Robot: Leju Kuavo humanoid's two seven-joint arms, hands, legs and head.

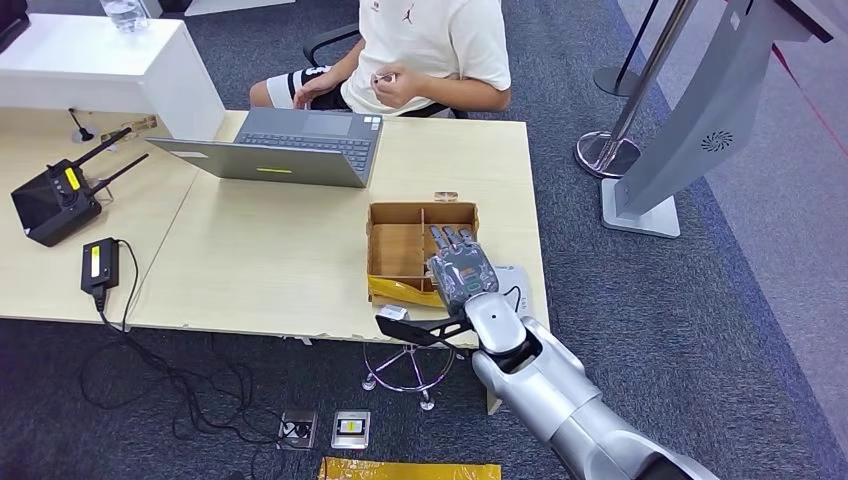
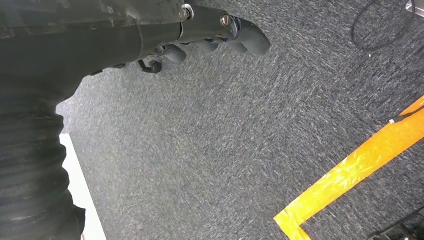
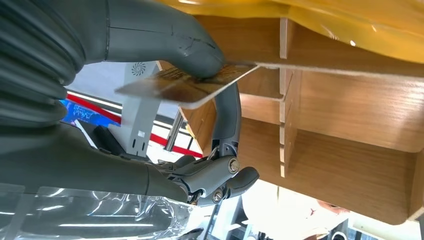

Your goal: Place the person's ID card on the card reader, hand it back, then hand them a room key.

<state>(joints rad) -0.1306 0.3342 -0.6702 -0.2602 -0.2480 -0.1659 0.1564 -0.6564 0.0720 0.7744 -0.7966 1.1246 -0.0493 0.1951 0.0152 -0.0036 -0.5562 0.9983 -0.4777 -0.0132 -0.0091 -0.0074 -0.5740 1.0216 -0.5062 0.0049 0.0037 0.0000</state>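
Observation:
My right hand (image 1: 462, 268) hovers over the open cardboard box (image 1: 372, 250), which is split into compartments and stands near the table's right front edge. In the right wrist view the thumb and a finger pinch a thin room key card (image 3: 190, 85) with brownish print, right at a wooden divider of the box (image 3: 350, 115). A white card reader (image 1: 518, 284) peeks out beside the box, partly hidden by the hand. The person (image 1: 430, 40) sits across the table with a small thing in their hands (image 1: 388, 82). My left hand (image 2: 210, 35) hangs over the carpet, holding nothing.
A grey laptop (image 1: 290, 148) stands open at the table's far side. A black controller with antennas (image 1: 55, 200) and a black adapter (image 1: 99, 265) lie on the left. A grey kiosk (image 1: 690, 130) and a stanchion base (image 1: 605, 150) stand to the right. Yellow tape (image 2: 350, 175) marks the floor.

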